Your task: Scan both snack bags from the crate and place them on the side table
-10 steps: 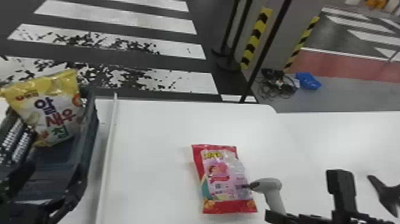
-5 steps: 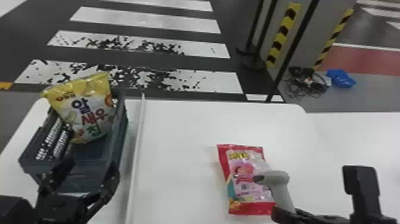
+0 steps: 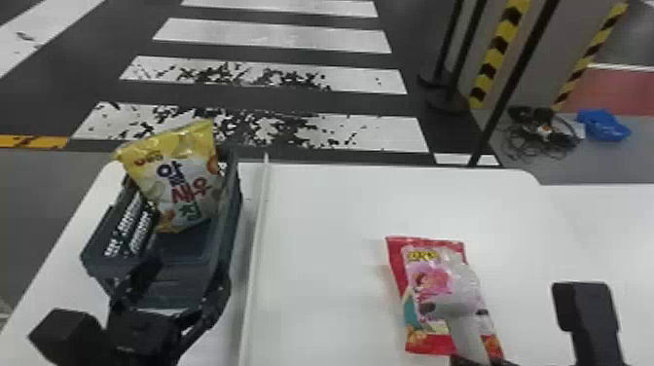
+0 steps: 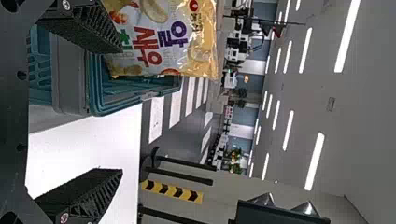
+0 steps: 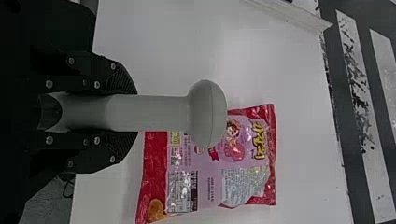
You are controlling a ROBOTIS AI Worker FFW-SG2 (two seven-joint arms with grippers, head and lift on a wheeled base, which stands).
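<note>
Likely light and crushable, that yellow bag (image 3: 182, 182) wants a top-edge pinch; left end effector (image 4: 121, 111) spread apart, right end effector (image 5: 137, 113) clamped on the scanner (image 5: 208, 114)

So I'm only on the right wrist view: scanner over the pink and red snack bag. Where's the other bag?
Observer: The yellow snack bag stands at the far end of the crate, its top above the rim.

Operator: And which side of the table is that crate on?

Observer: The left, beyond the raised white strip from your pink bag.

Operator: Has the left tool got hold of the yellow one?

Observer: No. The left tool is at the crate's near end, fingers spread wide, nothing clasped.
</note>
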